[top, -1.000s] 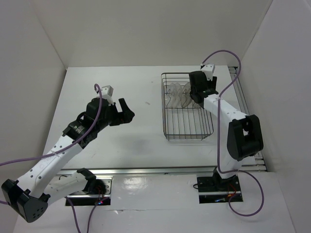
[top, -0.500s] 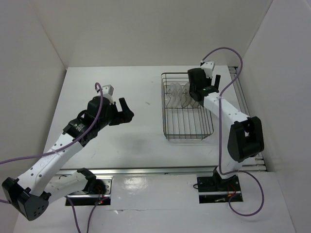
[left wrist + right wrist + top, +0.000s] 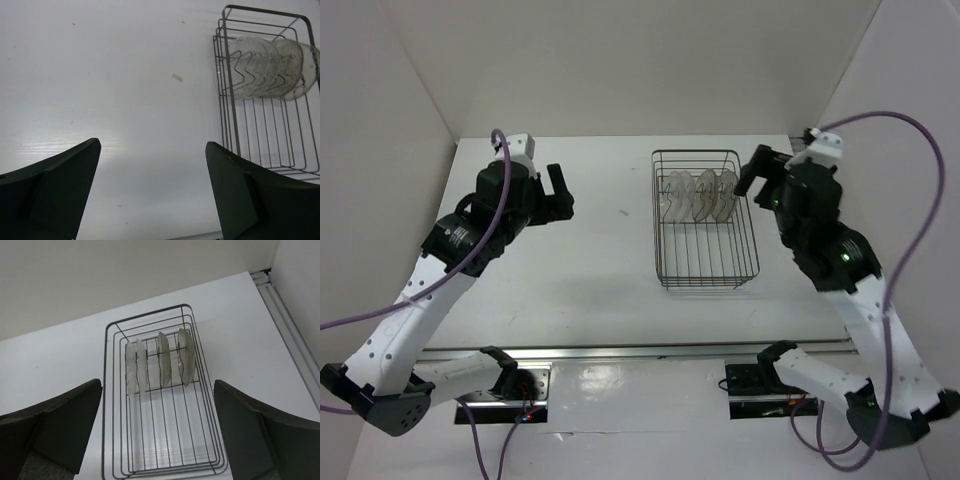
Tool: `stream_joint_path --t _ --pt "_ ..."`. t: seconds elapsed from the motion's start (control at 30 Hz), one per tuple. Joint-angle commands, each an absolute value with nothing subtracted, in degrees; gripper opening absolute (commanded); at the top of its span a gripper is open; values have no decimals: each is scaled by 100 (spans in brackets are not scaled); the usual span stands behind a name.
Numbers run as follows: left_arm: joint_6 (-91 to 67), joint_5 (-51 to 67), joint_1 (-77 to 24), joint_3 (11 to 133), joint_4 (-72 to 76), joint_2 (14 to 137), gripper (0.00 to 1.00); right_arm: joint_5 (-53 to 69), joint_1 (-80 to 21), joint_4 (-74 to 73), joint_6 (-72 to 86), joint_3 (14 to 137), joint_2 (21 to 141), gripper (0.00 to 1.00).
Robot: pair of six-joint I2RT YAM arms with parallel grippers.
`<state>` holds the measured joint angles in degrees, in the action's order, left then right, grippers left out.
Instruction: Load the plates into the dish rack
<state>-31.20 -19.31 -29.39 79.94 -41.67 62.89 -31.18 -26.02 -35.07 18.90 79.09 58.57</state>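
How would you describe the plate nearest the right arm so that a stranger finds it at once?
On the white table, find the rectangular basket of dark wire, right of centre. Four see-through plastic plates stand on edge in a row at its far end. Yours is the rightmost, next to the basket's right wall.

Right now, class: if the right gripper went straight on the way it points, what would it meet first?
Probably the back wall: the right gripper, open, aims high over the dish rack and the standing plates. Depth is hard to judge.
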Motion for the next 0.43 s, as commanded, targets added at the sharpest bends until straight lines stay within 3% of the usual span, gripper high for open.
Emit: stream_joint_path --t 0.0,0.17,0.4 --pt "-2733 -2451 -2830 8288 -4491 6276 100 -2971 -2628 -4367 2065 7840 5126 100" --pt "-2900 -2838 -2777 7946 -4404 5758 100 -3242 -2628 -5018 2013 7840 4404 100" --pt "-2900 -2470 -2444 7427 -4087 5309 100 -3401 -2628 -5247 1890 7717 4079 100"
